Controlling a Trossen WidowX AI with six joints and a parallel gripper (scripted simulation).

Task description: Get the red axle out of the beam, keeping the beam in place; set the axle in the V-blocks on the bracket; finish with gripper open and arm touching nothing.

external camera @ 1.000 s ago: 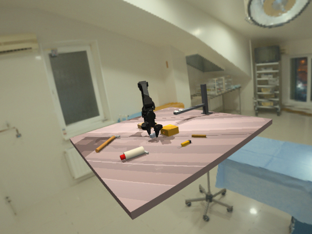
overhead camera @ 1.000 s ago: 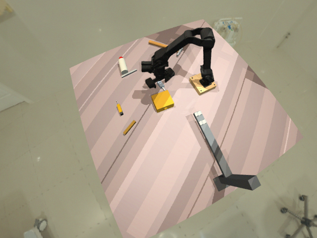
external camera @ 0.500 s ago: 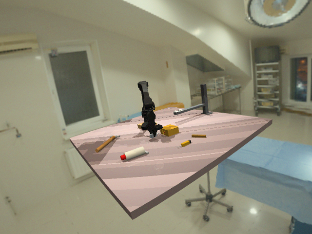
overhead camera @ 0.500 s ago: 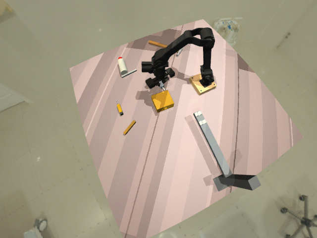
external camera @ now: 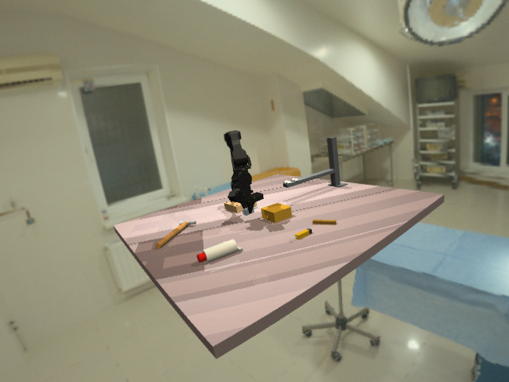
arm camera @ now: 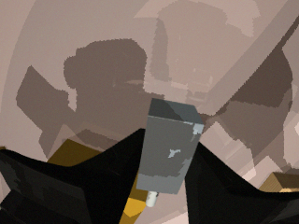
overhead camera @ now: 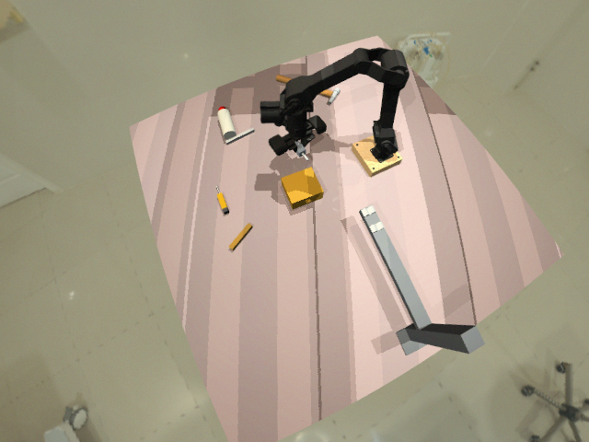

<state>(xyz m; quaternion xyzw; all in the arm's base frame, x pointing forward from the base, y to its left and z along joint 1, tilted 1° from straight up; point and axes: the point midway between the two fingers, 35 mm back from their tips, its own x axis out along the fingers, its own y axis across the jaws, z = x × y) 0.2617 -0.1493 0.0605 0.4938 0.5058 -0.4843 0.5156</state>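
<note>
Clamping grey block (overhead camera: 301,150) (external camera: 247,212) (arm camera: 168,154), pincer (overhead camera: 298,142) (external camera: 248,207) (arm camera: 166,138) partly hides orange box (overhead camera: 302,186) (external camera: 276,212) (arm camera: 72,153) in wrist view.
</note>
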